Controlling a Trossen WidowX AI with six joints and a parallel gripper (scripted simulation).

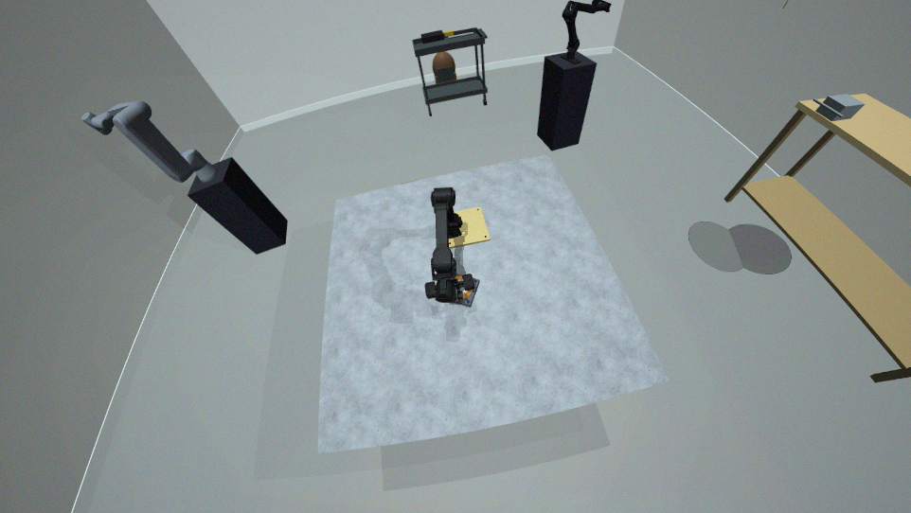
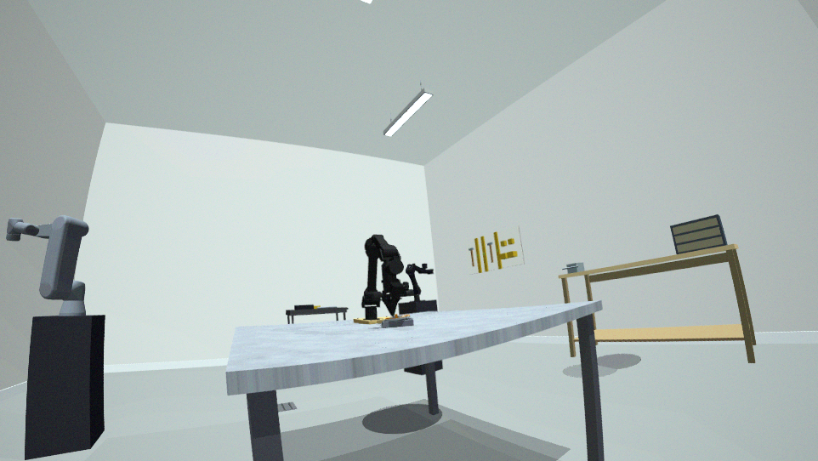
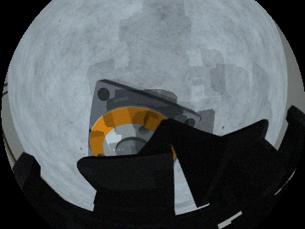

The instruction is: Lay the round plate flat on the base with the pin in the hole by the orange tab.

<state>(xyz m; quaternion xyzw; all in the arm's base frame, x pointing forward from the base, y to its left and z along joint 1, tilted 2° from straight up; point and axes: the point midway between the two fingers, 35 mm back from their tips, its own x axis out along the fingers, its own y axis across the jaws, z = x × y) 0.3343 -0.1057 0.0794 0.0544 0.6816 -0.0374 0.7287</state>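
The plate (image 1: 467, 293) (image 2: 405, 315) (image 3: 101, 131) shows an orange rim and a pale middle around a round grey post (image 3: 130, 147). It sits on the dark grey square base (image 1: 472, 300) (image 2: 397, 322) (image 3: 119, 95). A dark spot shows on the plate in the wrist view, but I cannot tell whether it is the hole or the pin. The tab cannot be told apart from shadow, nor can the plate's tilt. My gripper (image 2: 392, 313) (image 3: 166, 124) is shut and empty, pointing down close above the plate. Its fingers hide the plate's near right part; contact cannot be told.
My arm stands on a yellow board (image 1: 477, 223) (image 2: 364, 321) behind the base, on the pale table (image 1: 509, 331) (image 2: 320, 346). A grey arm (image 1: 150, 143) (image 2: 59, 257) and another black arm (image 1: 571, 31) stand on pedestals away from the table.
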